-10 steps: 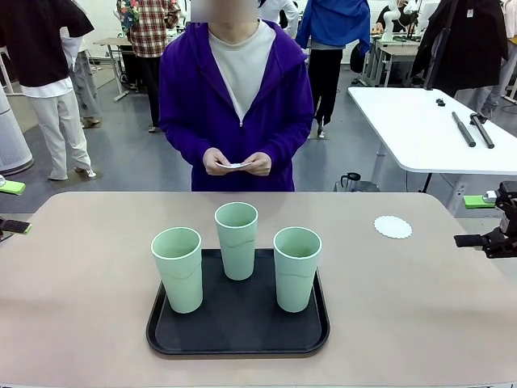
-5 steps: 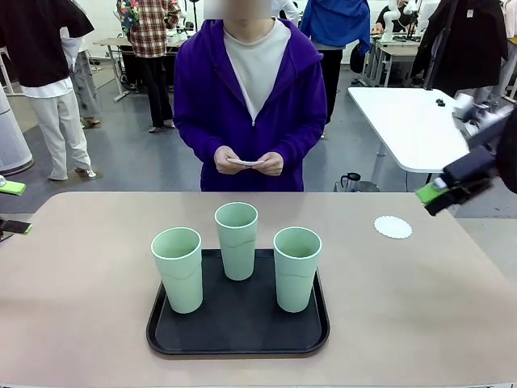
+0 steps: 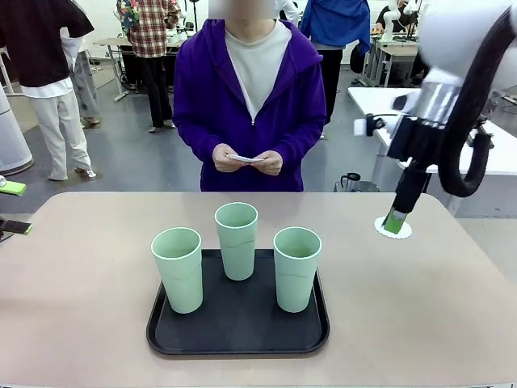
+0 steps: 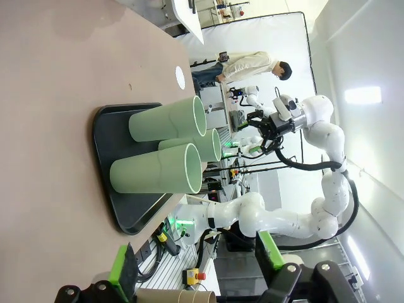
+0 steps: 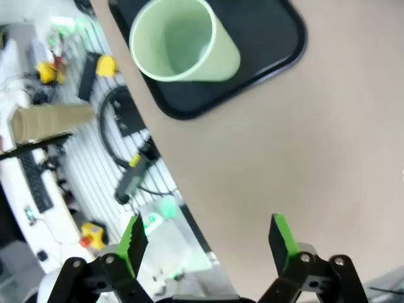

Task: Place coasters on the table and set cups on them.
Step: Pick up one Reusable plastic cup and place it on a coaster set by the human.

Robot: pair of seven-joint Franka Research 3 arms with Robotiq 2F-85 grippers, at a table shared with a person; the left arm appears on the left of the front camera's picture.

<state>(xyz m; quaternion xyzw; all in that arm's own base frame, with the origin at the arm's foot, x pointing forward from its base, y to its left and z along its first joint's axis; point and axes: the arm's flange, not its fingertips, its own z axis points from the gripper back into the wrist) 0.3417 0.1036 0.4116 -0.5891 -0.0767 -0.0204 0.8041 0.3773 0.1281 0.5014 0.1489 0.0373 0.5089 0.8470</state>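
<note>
The beige bench (image 3: 81, 323) spans the foreground of a busy workroom, with a person (image 3: 250, 89) in a purple hooded jacket standing at its far side. A black tray (image 3: 238, 339) sits in the middle, carrying three mint-green cups (image 3: 237, 240). All are upright, one at the back and two nearer the front. A single scalloped white coaster (image 3: 379, 228) lies flat on the bare bench at the far right, well apart from the tray.

The right arm (image 3: 464, 32) comes in from the upper right and bends at the wrist, so the right gripper (image 3: 395, 220) points almost straight down. Its green tip is over the coaster, but well above it, not touching. The front view sees this gripper edge-on, while the right wrist view shows its fingers (image 5: 134, 243) spread wide with nothing between them. They hang over bare bench, with one cup and a tray corner at the top of that picture.

The person holds both hands (image 3: 229, 160) together at the waist, pinching something thin and white.

The left wrist view, rolled sideways, shows the left gripper (image 4: 196, 265) also spread and empty — well back from the tray. It looks across the cups to the coaster, a small white disc beyond them.
</note>
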